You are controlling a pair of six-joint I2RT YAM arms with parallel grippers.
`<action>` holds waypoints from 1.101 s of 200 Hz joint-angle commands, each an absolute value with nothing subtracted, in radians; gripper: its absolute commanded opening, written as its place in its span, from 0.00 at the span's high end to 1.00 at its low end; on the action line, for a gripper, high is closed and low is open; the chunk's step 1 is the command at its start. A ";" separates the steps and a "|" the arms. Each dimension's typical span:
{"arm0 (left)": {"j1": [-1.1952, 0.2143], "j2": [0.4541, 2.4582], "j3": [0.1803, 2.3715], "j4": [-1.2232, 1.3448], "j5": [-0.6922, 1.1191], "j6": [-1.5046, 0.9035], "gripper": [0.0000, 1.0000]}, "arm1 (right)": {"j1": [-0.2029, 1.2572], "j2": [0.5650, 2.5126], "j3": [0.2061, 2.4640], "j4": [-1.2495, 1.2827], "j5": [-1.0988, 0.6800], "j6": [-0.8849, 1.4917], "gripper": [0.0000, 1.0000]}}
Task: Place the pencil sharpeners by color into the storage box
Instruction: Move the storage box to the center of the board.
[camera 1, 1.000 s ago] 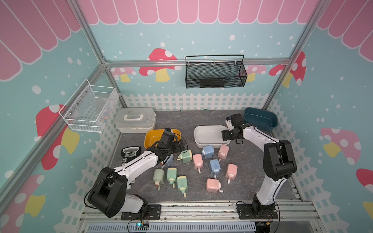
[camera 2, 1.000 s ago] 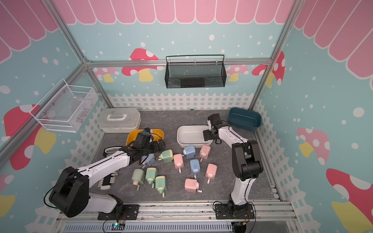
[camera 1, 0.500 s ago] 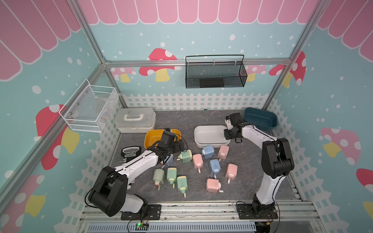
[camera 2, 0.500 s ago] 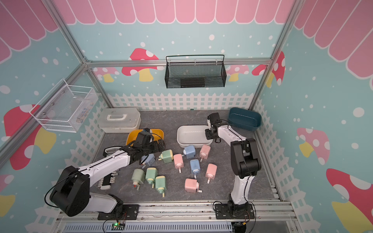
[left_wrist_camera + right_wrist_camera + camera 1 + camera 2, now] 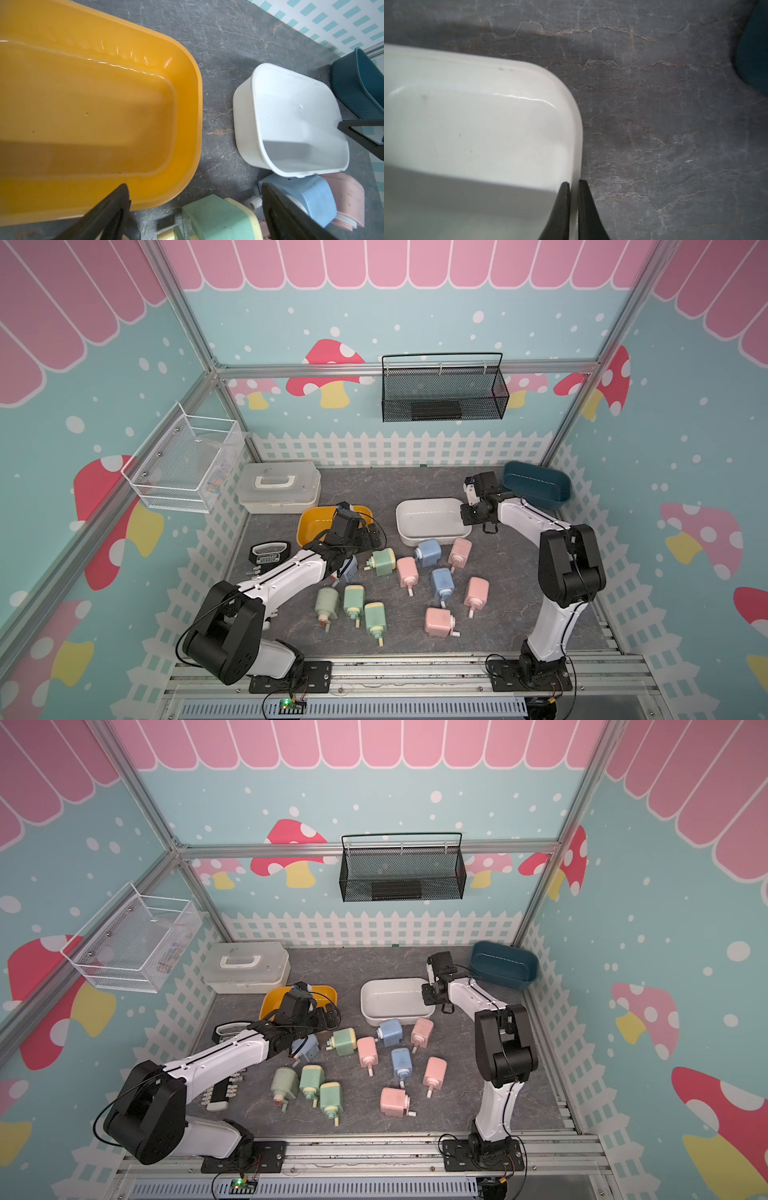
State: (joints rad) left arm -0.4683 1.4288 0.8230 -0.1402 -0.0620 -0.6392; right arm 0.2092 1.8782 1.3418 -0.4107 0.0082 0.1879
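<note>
Eleven small rounded plastic pencil sharpeners (image 5: 442,583), four pastel pink, four green and three blue, lie loose on the grey marbled worktop (image 5: 511,572), at 6 o'clock from the white oval plastic tub (image 5: 577,124). Most have the long axis from 12 to 6 o'clock, with the cream crank stub toward 6. One green sharpener (image 5: 384,562) points its stub to 9. The right tool (image 5: 574,182) is closed on that tub's rim. The left tool (image 5: 194,187) is wide open and holds nothing, beside the yellow plastic tub (image 5: 197,104). The label on the black device (image 5: 268,558) is too small to read.
</note>
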 commanded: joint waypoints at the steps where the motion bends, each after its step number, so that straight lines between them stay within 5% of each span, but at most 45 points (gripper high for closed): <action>1: -0.474 1.408 0.811 -0.107 -0.049 -0.617 0.01 | 0.210 1.879 1.315 -0.406 0.006 0.173 0.99; 120: -0.471 1.485 0.861 -0.106 0.051 -0.567 0.01 | 0.232 1.860 1.277 -0.346 -0.173 0.207 1.00; 220: -0.451 1.624 1.001 -0.147 0.054 -0.511 0.01 | 0.297 1.854 1.241 -0.268 -0.097 0.469 1.00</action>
